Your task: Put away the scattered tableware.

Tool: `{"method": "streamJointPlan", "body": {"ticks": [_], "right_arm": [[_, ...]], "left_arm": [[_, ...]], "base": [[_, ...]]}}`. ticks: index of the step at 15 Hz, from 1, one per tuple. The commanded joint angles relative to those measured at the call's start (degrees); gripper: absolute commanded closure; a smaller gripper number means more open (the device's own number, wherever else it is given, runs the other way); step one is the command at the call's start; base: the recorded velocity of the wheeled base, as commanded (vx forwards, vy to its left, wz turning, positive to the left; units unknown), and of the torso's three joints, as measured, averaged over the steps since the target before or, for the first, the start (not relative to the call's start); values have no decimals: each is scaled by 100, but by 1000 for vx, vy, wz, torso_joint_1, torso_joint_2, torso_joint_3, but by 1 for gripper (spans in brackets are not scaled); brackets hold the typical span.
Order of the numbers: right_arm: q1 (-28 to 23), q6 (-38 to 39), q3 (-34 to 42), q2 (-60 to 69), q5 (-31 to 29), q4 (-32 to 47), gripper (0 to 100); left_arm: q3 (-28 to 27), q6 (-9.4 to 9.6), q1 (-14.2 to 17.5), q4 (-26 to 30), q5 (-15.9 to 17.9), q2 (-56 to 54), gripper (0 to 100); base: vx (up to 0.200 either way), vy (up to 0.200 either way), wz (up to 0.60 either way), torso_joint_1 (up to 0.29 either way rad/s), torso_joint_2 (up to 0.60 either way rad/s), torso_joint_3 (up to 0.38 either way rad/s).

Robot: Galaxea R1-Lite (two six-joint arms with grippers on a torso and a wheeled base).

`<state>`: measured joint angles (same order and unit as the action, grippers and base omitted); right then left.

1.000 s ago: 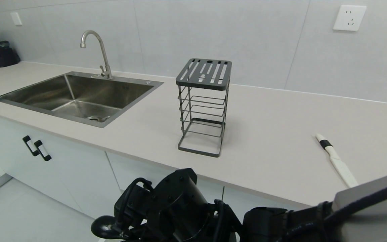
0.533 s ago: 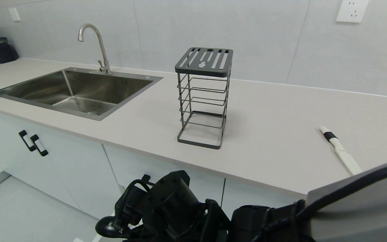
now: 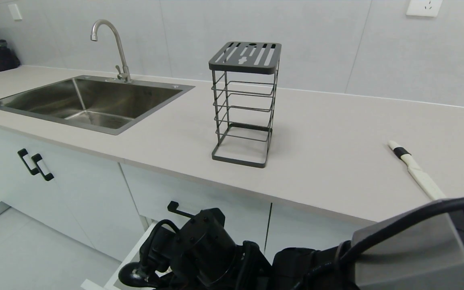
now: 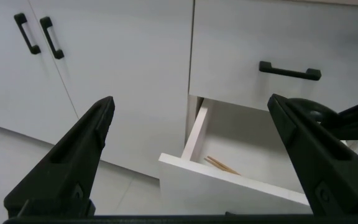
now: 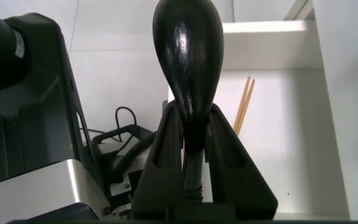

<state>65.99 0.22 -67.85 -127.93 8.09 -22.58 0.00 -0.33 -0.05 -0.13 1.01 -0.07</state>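
Black spoon (image 5: 188,56) runs straight out of our R gripper (image 5: 191,127), bowl end leading, handle clamped betw. the fingers. In the head view the bowl sits bottom left of frame, above the open drawer (image 4: 229,186) w/ chopsticks (image 4: 222,165) inside. L gripper (image 4: 191,102) is spread wide, holding nothing, facing that drawer. Knife (image 3: 415,171) lies diagonally on the counter (image 3: 336,161), far right.

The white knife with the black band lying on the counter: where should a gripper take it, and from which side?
Probably take the white knife with the black band at its narrow far end near the band, from straight above. It lies flat on the beige countertop, so the fingers must straddle its width.
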Motion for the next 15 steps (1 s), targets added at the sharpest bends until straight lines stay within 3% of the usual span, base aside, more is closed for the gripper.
{"method": "streamJointPlan", "body": {"ticks": [1,7,15], "right_arm": [[-25,-4,0,-57,-1,-1,100],[-209,-259,-44,-364,-10,-1,100],[-438,-488,-782,-1111,-10,140,100]], "left_arm": [[0,-2,5,-4,-5,7,0],[0,-2,5,-4,4,7,0],[0,-2,5,-4,-5,7,0]], "base": [[0,0,0,-178,354,163],[0,0,0,-33,63,31],[0,0,0,-9,12,5]]}}
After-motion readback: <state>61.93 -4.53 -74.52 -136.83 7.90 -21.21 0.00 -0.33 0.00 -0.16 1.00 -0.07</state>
